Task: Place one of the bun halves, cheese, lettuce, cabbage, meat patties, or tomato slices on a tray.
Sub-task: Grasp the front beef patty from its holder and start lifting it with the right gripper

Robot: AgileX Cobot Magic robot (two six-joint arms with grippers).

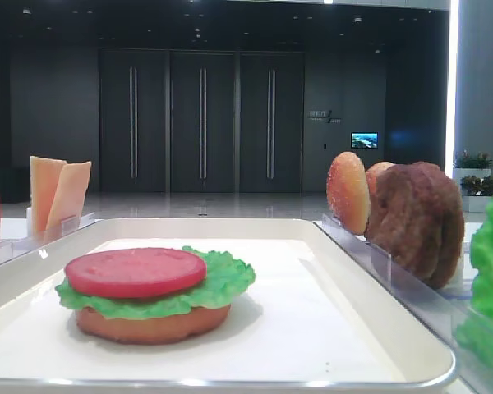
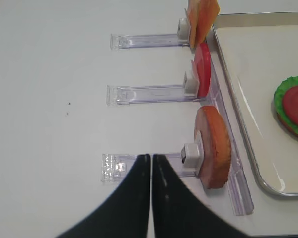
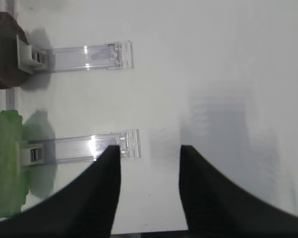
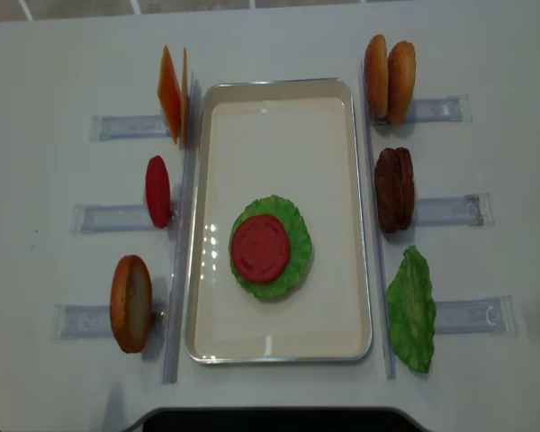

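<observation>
On the cream tray (image 4: 360,225) lies a stack: a bun half (image 1: 148,324), lettuce (image 4: 292,261) and a tomato slice (image 4: 260,248) on top. Left of the tray, cheese (image 4: 171,94), a tomato slice (image 4: 157,192) and a bun half (image 2: 214,147) stand upright in holders. On the right stand two bun halves (image 4: 389,79), meat patties (image 4: 394,189) and lettuce (image 4: 411,310). My left gripper (image 2: 150,156) is shut and empty, just left of the bun half. My right gripper (image 3: 150,153) is open over bare table, right of the lettuce (image 3: 7,163).
Clear plastic holders (image 3: 84,57) stick out sideways from both long sides of the tray, one beside each ingredient. The white table (image 4: 54,54) runs wide on the outer left and right. Of my arms, only the tip of the left gripper shows in the overhead view.
</observation>
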